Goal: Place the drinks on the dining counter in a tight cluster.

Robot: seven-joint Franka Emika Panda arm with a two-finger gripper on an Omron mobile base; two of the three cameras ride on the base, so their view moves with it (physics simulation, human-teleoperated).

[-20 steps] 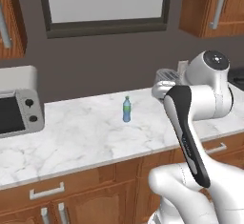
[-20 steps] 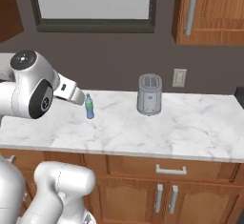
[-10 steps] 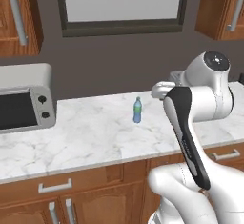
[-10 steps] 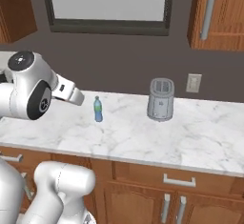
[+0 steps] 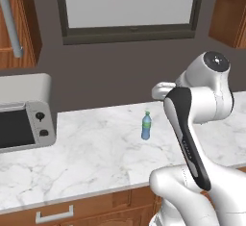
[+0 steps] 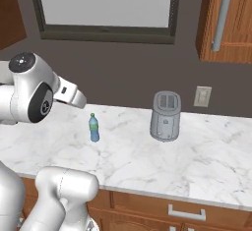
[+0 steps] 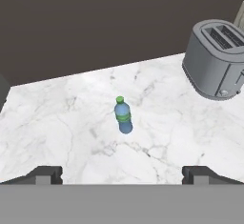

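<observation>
Nearest thing in the hand view is the pincer (image 7: 122, 173) itself: its two dark fingertips (image 7: 45, 174) sit way out at either side of the frame, so it's spread as wide as it goes with nothing between them. It hangs above the marble bench (image 7: 71, 123), not touching anything.

A bit further along, the small blue water bottle (image 7: 123, 116) with the green cap stands upright on the bench, roughly centred between the fingertips but well ahead of them. It's got a green band around it that looks like a label, but it's too small to read any brand or writing off it. From the left base view the same bottle (image 5: 146, 126) sits mid-bench, just left of the white arm (image 5: 187, 133). From the right base view, the bottle (image 6: 93, 128) is just below and right of the hand.

Further back, a grey two-slot toaster (image 6: 165, 116) sits near the wall, well apart from the bottle. A wall outlet (image 6: 202, 97) is just right of it. Off at the other end there's a microwave (image 5: 24, 117); no readable markings on it, just two dark knobs. Behind everything, a dark-framed window (image 5: 129, 8) and wooden cabinets (image 6: 226, 18).
</observation>
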